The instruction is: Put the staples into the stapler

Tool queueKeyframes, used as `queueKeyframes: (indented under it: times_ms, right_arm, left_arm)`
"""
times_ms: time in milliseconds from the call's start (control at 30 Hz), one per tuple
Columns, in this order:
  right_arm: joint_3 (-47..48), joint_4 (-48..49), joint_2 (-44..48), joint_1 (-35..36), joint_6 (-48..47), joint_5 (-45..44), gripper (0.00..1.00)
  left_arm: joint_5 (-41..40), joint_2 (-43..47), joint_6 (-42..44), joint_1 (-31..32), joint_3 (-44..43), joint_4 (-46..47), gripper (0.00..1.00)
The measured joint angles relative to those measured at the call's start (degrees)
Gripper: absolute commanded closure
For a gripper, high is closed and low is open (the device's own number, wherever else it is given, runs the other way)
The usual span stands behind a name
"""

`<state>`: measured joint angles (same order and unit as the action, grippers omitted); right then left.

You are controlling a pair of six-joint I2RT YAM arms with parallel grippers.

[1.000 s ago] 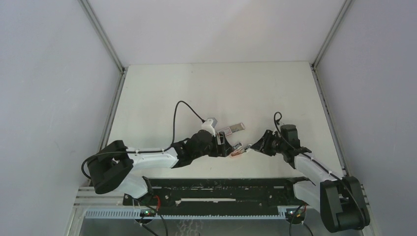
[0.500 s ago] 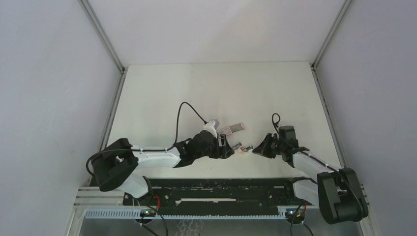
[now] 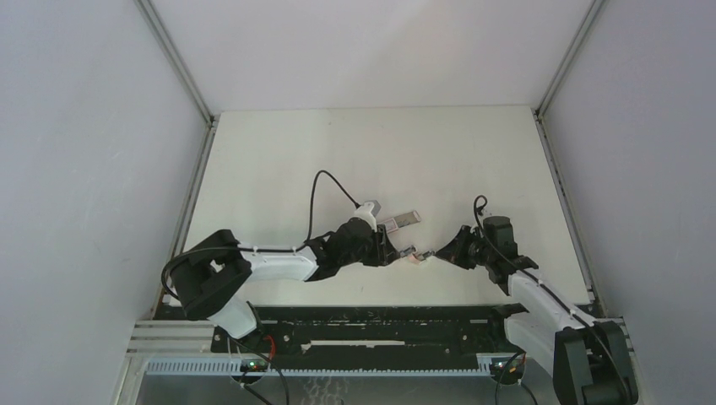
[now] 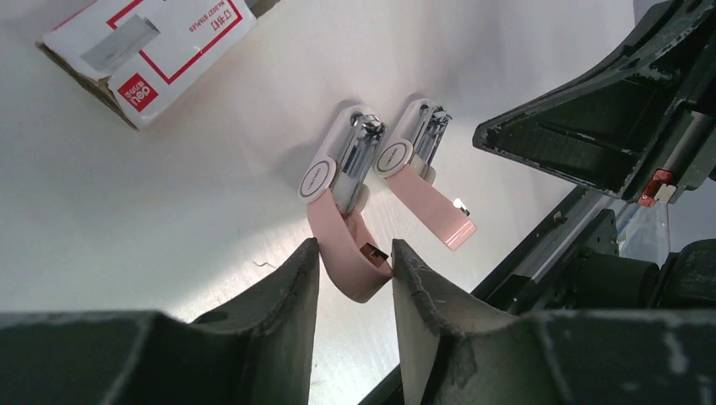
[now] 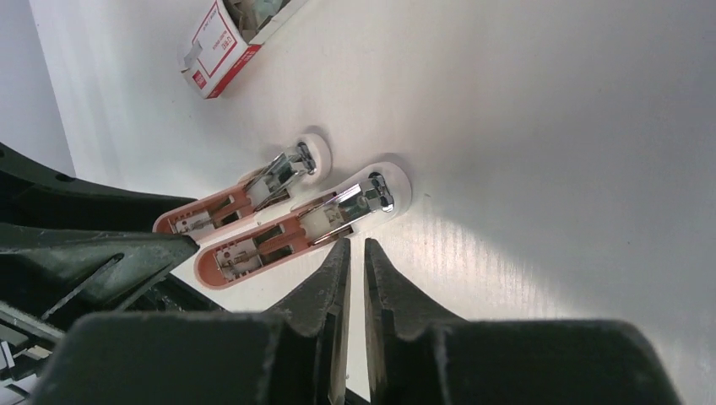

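Observation:
Two small pink staplers lie open side by side on the white table [image 3: 355,160]. My left gripper [image 4: 353,253] is closing around the pink lid [image 4: 346,249] of one stapler [image 4: 338,164]. The other stapler [image 4: 414,143] lies free beside it. My right gripper [image 5: 355,246] is shut but for a thin slit that holds nothing, its tips right beside the nearer stapler [image 5: 287,232]. The staples box [image 4: 148,55] lies beyond, white with red markings. The staples themselves are hidden, apart from something grey in its open end [image 5: 260,12].
In the top view both grippers meet over the staplers [image 3: 415,254] at the table's near middle, with the box [image 3: 398,221] just behind them. A black rail [image 3: 371,316] runs along the near edge. Grey walls enclose the left, right and back.
My left jaws have narrowed around the pink lid and that arm has shifted right. My right jaws have closed from open to almost shut, staying beside the staplers.

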<state>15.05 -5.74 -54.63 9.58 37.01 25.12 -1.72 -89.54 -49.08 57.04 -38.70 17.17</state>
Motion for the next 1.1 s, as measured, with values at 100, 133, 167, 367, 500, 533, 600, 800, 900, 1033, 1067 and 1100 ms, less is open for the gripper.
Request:
queueKeyframes:
  times_ms: [100, 133, 167, 367, 500, 533, 600, 800, 900, 1033, 1067, 1100]
  right_arm:
    - [0.0, -1.4, 1.6, 0.0, -0.1, -0.5, 0.91]
    - [0.0, -1.8, 2.0, 0.0, -0.1, -0.7, 0.9]
    - [0.0, -2.1, 2.2, 0.0, -0.2, -0.8, 0.9]
    - [0.3, -4.1, 2.9, 0.0, -1.1, -1.2, 0.83]
    - [1.6, -4.6, 3.0, 0.0, -2.7, -1.4, 0.7]
    - [2.1, -4.6, 3.1, 0.0, -3.1, -1.5, 0.66]
    - [3.2, -4.3, 3.2, 0.0, -3.9, -1.8, 0.61]
    - [8.5, -2.8, -1.2, 0.1, -6.8, -2.1, 0.51]
    - [12.5, -1.7, -6.5, 0.5, -8.3, -2.0, 0.49]
    - [19.3, 0.1, -16.2, 1.7, -10.3, -1.8, 0.48]
    - [20.6, 0.3, -18.2, 2.2, -10.7, -1.7, 0.48]
    - [22.0, 0.4, -20.4, 2.7, -11.1, -1.8, 0.48]
  left_arm:
    - [0.4, -0.4, 0.3, -0.4, -0.4, 0.3, 0.66]
    - [0.5, -0.5, 0.3, -0.5, -0.5, 0.3, 0.66]
    - [0.5, -0.5, 0.4, -0.6, -0.5, 0.2, 0.66]
    - [0.6, -0.5, 1.7, -1.4, -1.9, -1.5, 0.46]
    - [-0.2, -0.4, 3.7, -1.8, -3.6, -3.7, 0.28]
    - [-0.7, -0.1, 4.4, -1.9, -3.8, -4.4, 0.26]
    - [-2.0, 1.2, 5.7, -2.0, -3.9, -6.1, 0.25]
    - [-5.2, 6.1, 6.6, -3.1, -3.9, -9.0, 0.21]
    - [-5.0, 6.4, 5.4, -4.5, -3.7, -8.2, 0.21]
    - [-3.8, 5.4, 2.8, -7.1, -2.8, -5.9, 0.21]
    - [-3.6, 4.9, 2.5, -7.5, -2.6, -5.3, 0.21]
    - [-3.4, 4.1, 2.1, -8.0, -2.6, -4.9, 0.21]
